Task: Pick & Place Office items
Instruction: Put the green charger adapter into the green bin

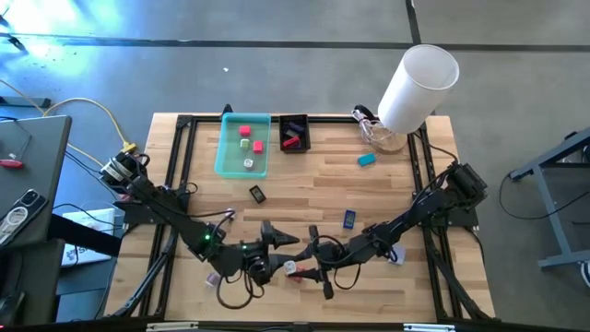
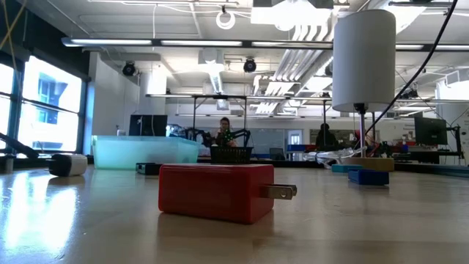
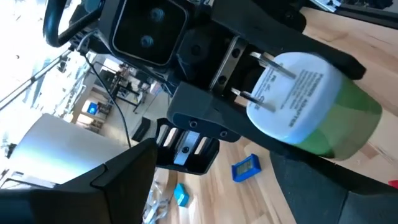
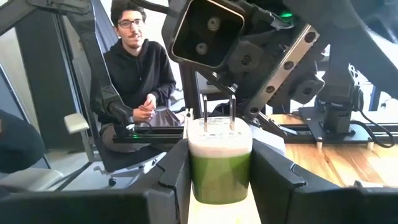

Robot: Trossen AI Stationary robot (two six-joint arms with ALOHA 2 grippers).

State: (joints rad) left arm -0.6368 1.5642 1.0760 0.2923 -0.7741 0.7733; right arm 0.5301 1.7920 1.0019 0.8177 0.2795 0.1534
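A white-and-green power adapter (image 4: 219,158) with two metal prongs sits between the fingers of my right gripper (image 4: 219,171), which is shut on it. In the high view both grippers meet near the table's near edge, right gripper (image 1: 312,263) facing left gripper (image 1: 277,254), with the adapter (image 1: 291,267) between them. My left gripper (image 3: 217,165) is open, its fingers spread wide, with the adapter (image 3: 305,106) off beside one of them; I cannot see it touching. Other small pieces lie loose on the table: a blue piece (image 1: 349,219), a black piece (image 1: 257,194), a teal piece (image 1: 367,160). My right gripper pinches the adapter's green half (image 4: 200,177) between its two fingers, one on each side. The fingers (image 4: 174,174) come level from the table's right. The white end with the prongs (image 4: 217,112) sticks out past the fingertips toward my left gripper.
A teal tray (image 1: 226,152) at the far side holds red, pink and white pieces. A small black basket (image 1: 293,120) stands beside it. A large white cylinder (image 1: 419,83) stands at the far right corner. A red adapter (image 2: 216,192) lies close to the low camera. A person sits beyond the table.
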